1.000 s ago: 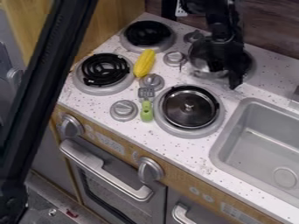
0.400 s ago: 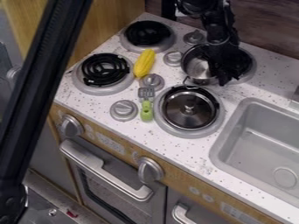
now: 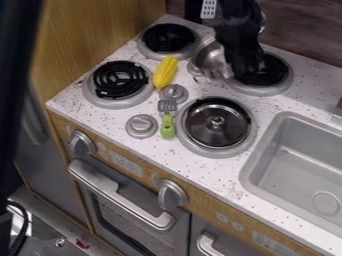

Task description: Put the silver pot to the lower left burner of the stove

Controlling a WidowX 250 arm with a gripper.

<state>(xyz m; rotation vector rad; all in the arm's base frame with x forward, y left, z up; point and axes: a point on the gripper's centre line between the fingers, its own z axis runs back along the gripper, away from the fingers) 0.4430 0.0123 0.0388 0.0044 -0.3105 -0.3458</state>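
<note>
Though speckled, a white counter (image 3: 300, 102) beside wood paneling (image 3: 100, 35).

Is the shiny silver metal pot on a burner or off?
Off: the shiny silver metal pot is between the upper left burner and the upper right burner, with both black coils showing beside it.

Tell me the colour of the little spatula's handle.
The handle is bright green, best seen in the camera view.
</note>
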